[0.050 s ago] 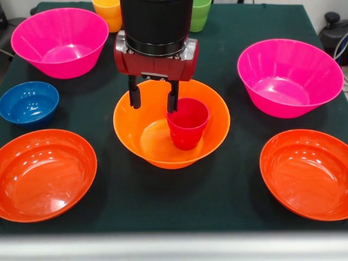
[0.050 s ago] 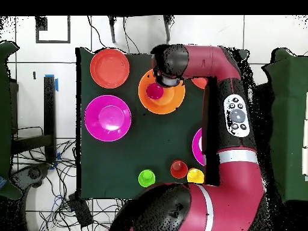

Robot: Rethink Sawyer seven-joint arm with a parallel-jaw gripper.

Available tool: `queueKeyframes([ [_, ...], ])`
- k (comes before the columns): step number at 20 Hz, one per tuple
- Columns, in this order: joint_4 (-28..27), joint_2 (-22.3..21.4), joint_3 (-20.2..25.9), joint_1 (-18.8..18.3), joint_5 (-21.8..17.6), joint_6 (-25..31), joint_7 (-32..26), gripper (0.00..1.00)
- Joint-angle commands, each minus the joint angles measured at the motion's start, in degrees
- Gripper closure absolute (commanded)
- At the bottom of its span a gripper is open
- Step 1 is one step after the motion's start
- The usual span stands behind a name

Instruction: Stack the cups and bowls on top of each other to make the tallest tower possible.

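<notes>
A dark green cloth (image 1: pixel 228 217) covers the table. Around it lies a pale tiled floor (image 2: pixel 66 84) with dark grout lines. Black cables (image 2: pixel 42 174) trail over the tiles beside the table, and strips of blue tape (image 2: pixel 57 83) stick to the floor

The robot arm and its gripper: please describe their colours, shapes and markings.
The arm is glossy red with black joints and a grey control panel of round buttons. The gripper has a black cylindrical wrist, a red block with silver corners, and two thin black fingers.
</notes>
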Motion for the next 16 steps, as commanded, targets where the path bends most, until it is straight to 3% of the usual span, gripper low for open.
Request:
queueKeyframes([
  [1,4.5,2.4,0.7,1.7,-1.9,-2.0,-5.4,0.0],
  [16,5.2,4.8,0.8,1.6,-1.6,-4.4,-3.7,0.0],
])
